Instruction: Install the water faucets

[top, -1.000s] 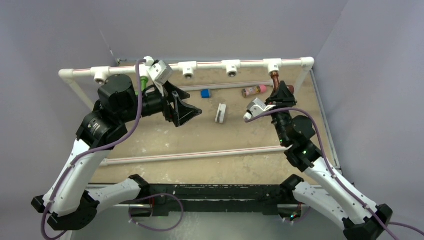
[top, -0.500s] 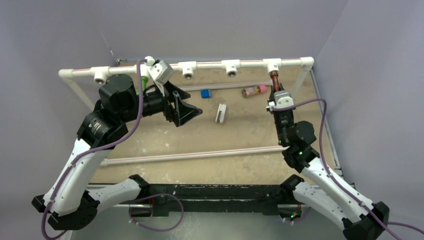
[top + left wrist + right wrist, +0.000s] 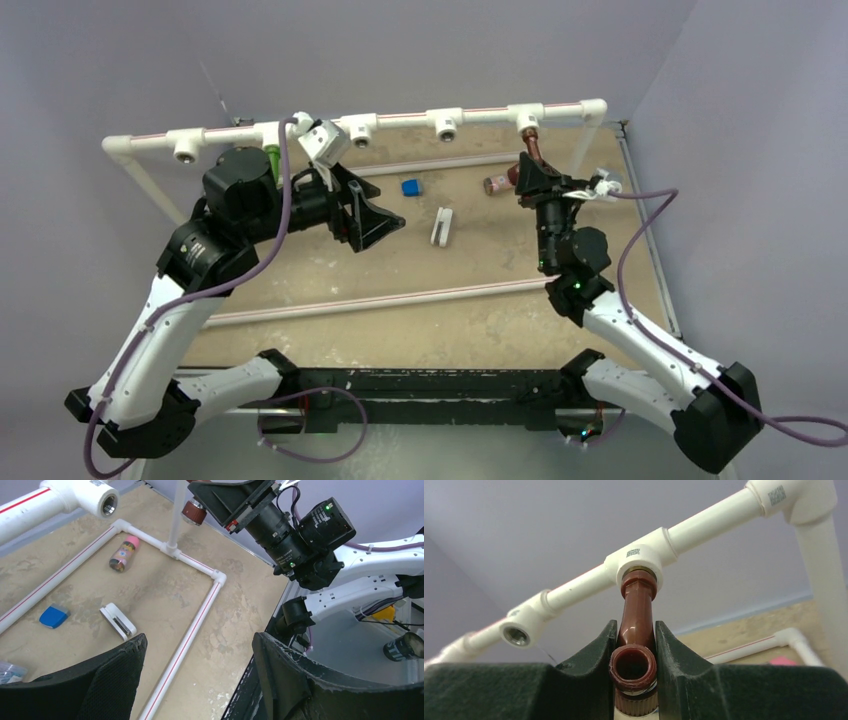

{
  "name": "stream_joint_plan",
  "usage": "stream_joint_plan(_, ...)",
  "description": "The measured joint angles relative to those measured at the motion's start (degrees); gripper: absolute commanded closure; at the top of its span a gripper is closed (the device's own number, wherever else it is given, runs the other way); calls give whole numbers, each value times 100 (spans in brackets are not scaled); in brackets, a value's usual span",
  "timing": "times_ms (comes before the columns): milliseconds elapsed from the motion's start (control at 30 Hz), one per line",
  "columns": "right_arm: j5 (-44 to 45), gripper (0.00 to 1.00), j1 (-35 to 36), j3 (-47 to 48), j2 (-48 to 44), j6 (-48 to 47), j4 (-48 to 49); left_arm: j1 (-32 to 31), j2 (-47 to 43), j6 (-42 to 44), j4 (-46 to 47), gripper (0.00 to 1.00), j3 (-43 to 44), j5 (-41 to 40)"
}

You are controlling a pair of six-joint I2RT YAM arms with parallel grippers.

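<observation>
The reddish-brown water faucet (image 3: 636,611) hangs from a white tee (image 3: 640,562) on the top rail, its upper end seated in the tee's socket. My right gripper (image 3: 634,652) is shut on its body, with the round open mouth facing the camera. From above, that faucet (image 3: 530,148) sits near the rail's right end with the right gripper (image 3: 528,178) just below it. The green water faucet (image 3: 272,158) hangs from a tee near the left end. My left gripper (image 3: 372,215) hovers open and empty to the right of it; its view shows the brown faucet's round end (image 3: 194,511).
On the sandy board (image 3: 470,320) inside the white pipe frame (image 3: 400,298) lie a brownish cylinder with a pink cap (image 3: 121,555), a blue block (image 3: 410,187) and a white clip (image 3: 440,226). Three empty tee sockets (image 3: 445,127) face forward on the rail.
My right wrist has rolled around the brown faucet, its camera swinging from left to right. The pipe frame's top rail has shifted left and back. The left arm has stayed put.
</observation>
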Motion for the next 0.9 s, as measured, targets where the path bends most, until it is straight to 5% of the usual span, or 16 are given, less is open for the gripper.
stream_joint_plan(900,-1943,100,-2262,560,1268,7169,-61,0,258,-125,-22,24,0,17)
